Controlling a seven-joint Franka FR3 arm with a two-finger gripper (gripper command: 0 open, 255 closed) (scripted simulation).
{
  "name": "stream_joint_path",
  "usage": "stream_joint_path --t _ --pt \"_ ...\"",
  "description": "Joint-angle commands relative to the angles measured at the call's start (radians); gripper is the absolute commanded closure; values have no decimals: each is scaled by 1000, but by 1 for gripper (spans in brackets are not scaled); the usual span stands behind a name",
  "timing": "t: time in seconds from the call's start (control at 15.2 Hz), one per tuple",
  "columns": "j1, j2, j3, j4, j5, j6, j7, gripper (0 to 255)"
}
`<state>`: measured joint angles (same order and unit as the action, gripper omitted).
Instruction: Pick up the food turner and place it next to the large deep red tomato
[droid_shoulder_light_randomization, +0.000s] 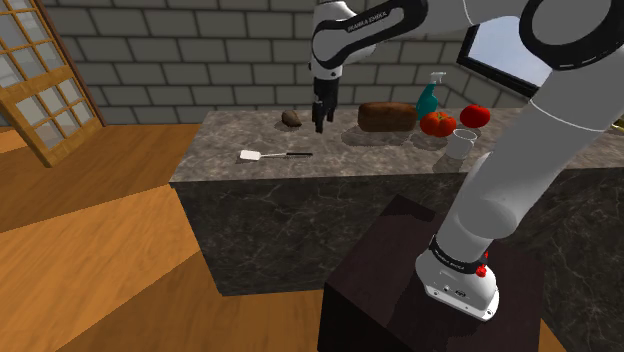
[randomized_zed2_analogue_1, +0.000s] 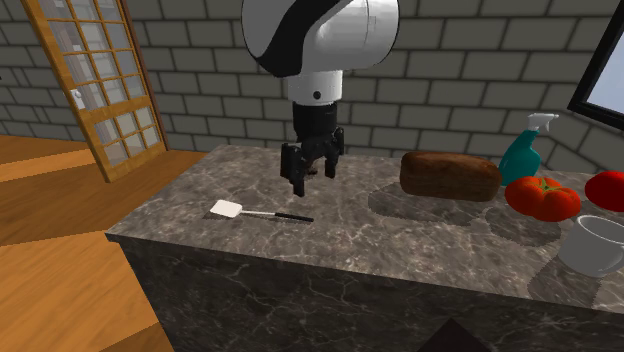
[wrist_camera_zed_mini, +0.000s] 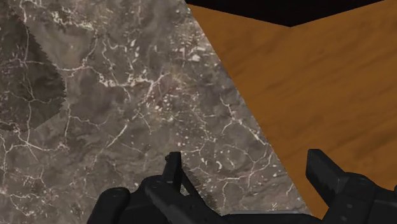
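Note:
The food turner (droid_shoulder_light_randomization: 262, 155) lies flat on the marble counter (droid_shoulder_light_randomization: 360, 160), white blade toward the shoulder view's left and thin black handle pointing right. From the second exterior view the turner (randomized_zed2_analogue_1: 245, 212) rests near the counter's front edge. My gripper (droid_shoulder_light_randomization: 321, 125) hangs open and empty above the counter, a little behind the handle's end. The same gripper (randomized_zed2_analogue_1: 311, 180) points straight down, well above the stone. A deep red tomato (droid_shoulder_light_randomization: 475, 114) sits at the far right, with an orange-red tomato (droid_shoulder_light_randomization: 437, 124) beside it. The wrist view has my fingers (wrist_camera_zed_mini: 172, 170) apart over the counter's edge.
A dark bread loaf (droid_shoulder_light_randomization: 387, 115), a teal spray bottle (droid_shoulder_light_randomization: 430, 98) and a white mug (droid_shoulder_light_randomization: 460, 144) stand near the tomatoes. A small brown lump (droid_shoulder_light_randomization: 291, 118) lies behind the gripper. Wooden floor (wrist_camera_zed_mini: 318, 95) drops off past the counter edge. A lattice door (randomized_zed2_analogue_1: 95, 80) leans at the left.

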<state>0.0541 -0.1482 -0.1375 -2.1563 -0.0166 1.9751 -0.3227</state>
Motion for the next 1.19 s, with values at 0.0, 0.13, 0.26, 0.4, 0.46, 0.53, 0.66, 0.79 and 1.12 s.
stream_joint_path --t 0.0,0.13,0.26,0.4,0.46,0.53,0.66,0.79,1.12 --pt "6 75 -4 52 4 20 -59 0" --pt "9 154 -4 109 10 40 -113 0" --pt "10 233 -1 170 16 55 -165 0" --pt "11 312 5 236 21 65 -214 0" --pt "10 351 9 271 23 69 -238 0" --pt "10 390 14 307 24 71 -260 0" --pt "9 469 24 383 25 73 -304 0" --pt "8 548 35 463 24 70 -344 0" --pt "10 747 65 688 11 43 -435 0"
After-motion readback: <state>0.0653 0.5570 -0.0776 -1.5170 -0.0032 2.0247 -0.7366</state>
